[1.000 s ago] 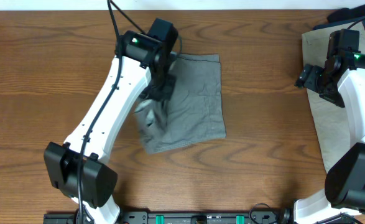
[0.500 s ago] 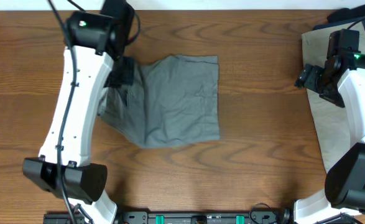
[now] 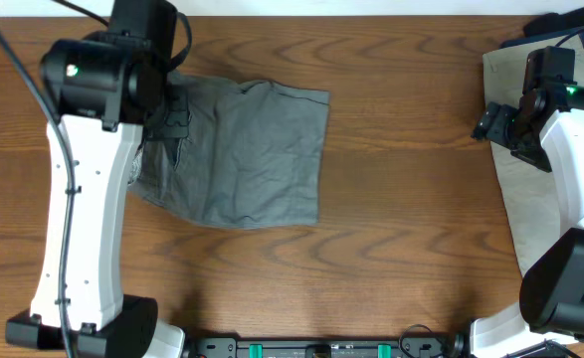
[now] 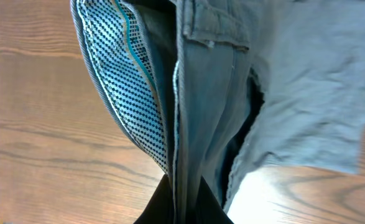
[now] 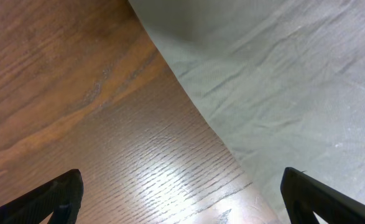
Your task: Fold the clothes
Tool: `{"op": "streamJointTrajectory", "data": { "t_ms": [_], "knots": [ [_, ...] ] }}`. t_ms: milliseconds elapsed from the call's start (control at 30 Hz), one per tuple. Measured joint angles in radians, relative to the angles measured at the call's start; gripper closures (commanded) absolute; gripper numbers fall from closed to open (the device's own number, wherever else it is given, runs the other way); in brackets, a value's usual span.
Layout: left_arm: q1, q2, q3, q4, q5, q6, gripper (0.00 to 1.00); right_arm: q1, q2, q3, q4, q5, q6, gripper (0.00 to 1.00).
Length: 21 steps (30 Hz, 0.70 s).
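The mid grey shorts [image 3: 247, 154] lie spread on the left half of the wooden table. My left gripper [image 3: 172, 114] is shut on their left edge and holds that edge well above the table. In the left wrist view the grey shorts [image 4: 294, 81] hang from my left gripper [image 4: 182, 208], with the dotted waistband lining [image 4: 129, 99] turned outward. My right gripper [image 3: 495, 124] stands open at the table's right side, over the corner of a pale beige pair [image 3: 535, 214]. The right wrist view shows bare wood between my right gripper [image 5: 182, 205] fingers, with the beige cloth [image 5: 281, 81] just beyond.
A dark navy pair [image 3: 560, 20] shows at the back right corner, partly under the beige one. The table's front edge carries a black rail [image 3: 321, 348] between the arm bases.
My left arm has swung left and back, dragging the grey shorts leftward and spreading them out from a bunched fold. The right arm has stayed still.
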Motion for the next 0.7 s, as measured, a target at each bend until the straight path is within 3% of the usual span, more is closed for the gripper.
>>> {"op": "streamJointTrajectory", "data": {
  "t_ms": [433, 700],
  "knots": [
    [0.0, 0.172, 0.003, 0.007, 0.038, 0.004, 0.94, 0.0, 0.0, 0.0, 0.0, 0.0, 0.0, 0.01],
    [-0.031, 0.226, 0.002, 0.092, 0.122, 0.022, 0.94, 0.0, 0.0, 0.0, 0.0, 0.0, 0.0, 0.01]
  ]
}}
